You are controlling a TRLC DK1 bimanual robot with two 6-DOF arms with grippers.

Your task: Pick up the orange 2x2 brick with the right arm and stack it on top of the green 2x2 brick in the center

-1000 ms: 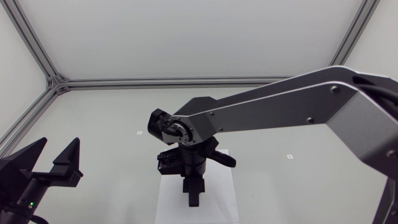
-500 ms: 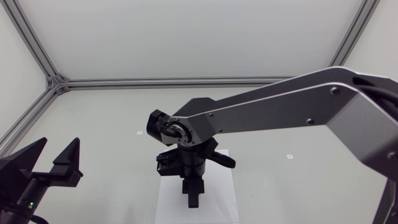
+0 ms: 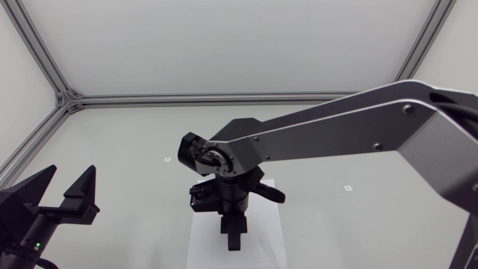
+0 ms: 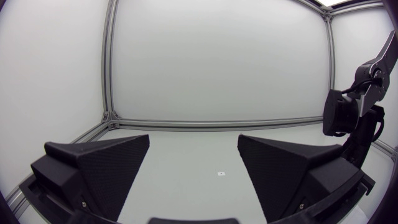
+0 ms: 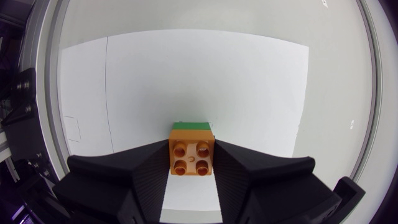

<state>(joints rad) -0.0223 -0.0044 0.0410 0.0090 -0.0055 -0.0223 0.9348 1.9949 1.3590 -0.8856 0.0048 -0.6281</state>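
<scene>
Head view counts two arms, one white sheet (image 3: 263,240) and two small marks on the pale surface (image 3: 127,134). The right arm (image 3: 336,127) comes in from the frame's right edge and crosses to lower centre, where its pincer (image 3: 233,237) points down over the sheet. Both bricks are hidden under its wrist from this angle. The left pincer (image 3: 69,179) sits at the lower left of the frame, well apart from the sheet.

Right wrist view shows one orange brick (image 5: 192,157) and one green brick (image 5: 191,126). The right pincer (image 5: 192,149) is clenched on the orange brick, one black finger pressed to each side, and the brick's four studs face the camera. A thin green strip shows just past the orange brick's far edge, over the white sheet (image 5: 186,74). I cannot tell if the two bricks touch.

Left wrist view has the left pincer (image 4: 194,143) released, its fingers wide apart with nothing between them, above the bare surface.
</scene>
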